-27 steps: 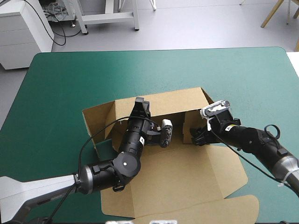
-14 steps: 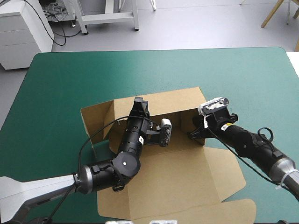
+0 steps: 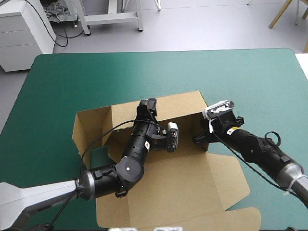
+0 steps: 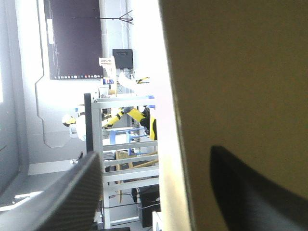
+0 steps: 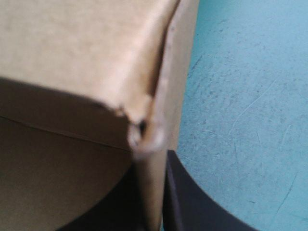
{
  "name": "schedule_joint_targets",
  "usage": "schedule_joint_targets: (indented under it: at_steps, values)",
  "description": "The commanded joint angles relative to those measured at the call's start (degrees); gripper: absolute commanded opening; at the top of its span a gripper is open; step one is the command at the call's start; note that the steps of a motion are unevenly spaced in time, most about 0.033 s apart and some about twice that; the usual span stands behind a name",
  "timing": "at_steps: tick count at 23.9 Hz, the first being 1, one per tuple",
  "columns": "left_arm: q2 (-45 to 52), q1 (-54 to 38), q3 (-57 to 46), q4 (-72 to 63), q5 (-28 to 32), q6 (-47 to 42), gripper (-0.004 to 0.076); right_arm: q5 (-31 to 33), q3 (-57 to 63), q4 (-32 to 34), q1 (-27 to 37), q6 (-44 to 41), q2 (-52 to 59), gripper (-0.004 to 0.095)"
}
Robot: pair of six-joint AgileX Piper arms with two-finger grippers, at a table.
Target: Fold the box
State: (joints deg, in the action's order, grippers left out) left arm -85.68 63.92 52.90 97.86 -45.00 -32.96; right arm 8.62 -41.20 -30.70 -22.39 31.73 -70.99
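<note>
The brown box (image 3: pixel 192 178) lies near the middle of the table, its back wall and both side flaps raised. At the top edge of the back wall, my left gripper (image 3: pixel 146 107) is open. In the left wrist view that wall's edge (image 4: pixel 240 72) stands between the spread fingers (image 4: pixel 72 202) of the left gripper (image 4: pixel 155 153). My right gripper (image 3: pixel 197 138) is at the right side flap. In the right wrist view the right gripper (image 5: pixel 151 161) is all but shut, pinching the flap's edge (image 5: pixel 72 48).
The teal-green cover (image 3: pixel 240 77) spreads wide beyond the box toward the far edge and to both sides. The box's lid flap (image 3: pixel 207 216) reaches close to the table's near edge. A patch of cover (image 3: pixel 98 156) shows inside the left flap.
My left gripper's fingers have parted at the back wall. The right gripper has shut on the right flap. The box's left flap has swung outward to the left.
</note>
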Motion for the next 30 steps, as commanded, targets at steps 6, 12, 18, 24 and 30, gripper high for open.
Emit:
schedule_joint_targets:
  at_steps: [6,12,18,24,30]
  values:
    - [1.99,1.98,1.55,6.11,-2.67,-2.88,0.0647,-7.97,-3.85,-1.16,-0.13,-1.89,1.11,-0.0017]
    - [1.99,7.01,1.55,6.11,-7.07,-2.57,0.0647,-4.31,-16.89,-0.79,5.99,-1.89,-8.55,-0.0017]
    - [1.99,7.3,1.55,6.11,-7.53,-2.57,0.0647,0.49,-27.31,1.16,9.89,-2.11,-16.13,-0.0016]
    - [1.99,7.3,1.55,5.89,-8.61,-2.01,0.0417,3.83,-31.39,2.88,10.01,-3.67,-17.92,-0.0016]
    - [1.99,7.06,7.81,-10.7,-5.13,17.2,0.0011,4.69,-31.4,3.25,10.01,-3.83,-17.92,-0.0016]
